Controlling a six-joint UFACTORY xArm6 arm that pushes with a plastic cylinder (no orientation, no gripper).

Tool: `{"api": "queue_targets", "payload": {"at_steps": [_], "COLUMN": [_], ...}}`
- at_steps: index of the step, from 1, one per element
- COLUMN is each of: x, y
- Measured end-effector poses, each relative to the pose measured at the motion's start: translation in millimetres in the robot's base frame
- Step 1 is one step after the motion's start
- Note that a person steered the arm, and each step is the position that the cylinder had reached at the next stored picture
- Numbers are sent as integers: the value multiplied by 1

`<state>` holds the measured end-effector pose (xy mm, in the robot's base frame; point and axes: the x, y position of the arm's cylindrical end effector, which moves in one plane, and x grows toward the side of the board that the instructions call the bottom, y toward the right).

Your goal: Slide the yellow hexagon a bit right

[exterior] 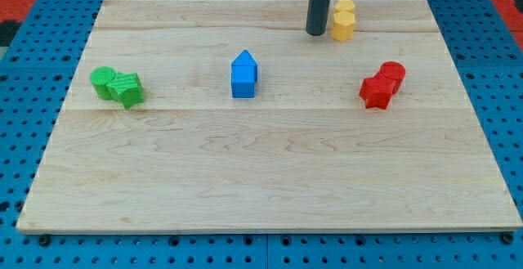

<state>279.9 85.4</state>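
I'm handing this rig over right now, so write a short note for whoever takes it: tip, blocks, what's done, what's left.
My tip stands just off the view's left side of the yellow hexagon, near the board's top edge; contact cannot be told.
Other blocks: blue mid-board, red pair below the hexagon toward the view's right, green pair at the view's left.
Done: tip is set on the pushing side.
Left: nudge the hexagon slightly right, probably a short push.

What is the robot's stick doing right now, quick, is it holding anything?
My tip: no pincer here, only a dark rod; it holds nothing and stands just at the view's left of the yellow hexagon block, close beside it.
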Motion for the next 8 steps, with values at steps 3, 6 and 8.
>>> {"api": "queue_targets", "payload": {"at_steps": [3,6,8], "x": [-1,-1,1], "y": [0,-5,44]}}
